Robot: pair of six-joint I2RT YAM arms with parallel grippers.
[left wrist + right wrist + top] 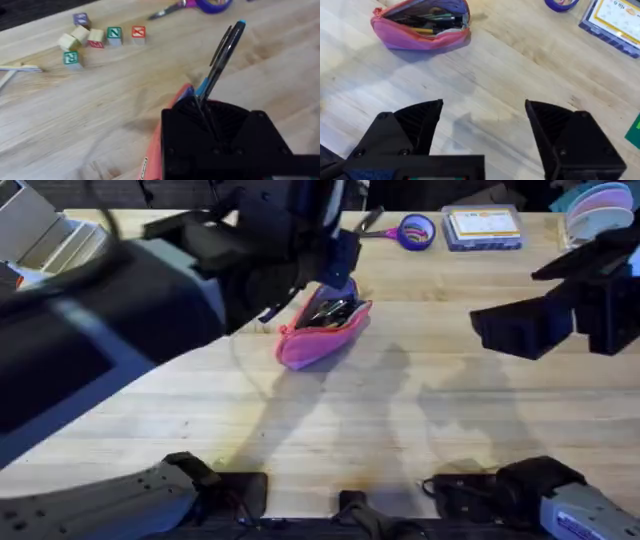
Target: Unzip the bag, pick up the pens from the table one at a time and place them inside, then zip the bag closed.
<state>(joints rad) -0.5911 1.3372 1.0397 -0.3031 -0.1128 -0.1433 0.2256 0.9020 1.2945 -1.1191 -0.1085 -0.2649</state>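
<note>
Pink bag [322, 332]: lies unzipped on the table [400, 420], left of centre toward the far side, its mouth gaping. Contents: several pens, dark and yellow, lying lengthwise inside [427, 20].

Dark pen with blue tip [223, 52]: clamped upright between the jaws of the left gripper [212, 122], directly above the bag [172, 125].

Right gripper [482, 125]: over bare table to the right of the bag and well apart from it, jaws spread wide, holding nothing.

Purple-handled scissors [405, 230]: far edge, beyond the bag. Clear plastic box [483, 227]: just right of the scissors. Lettered wooden blocks [95, 37]: clustered on the table, well apart from the bag.
</note>
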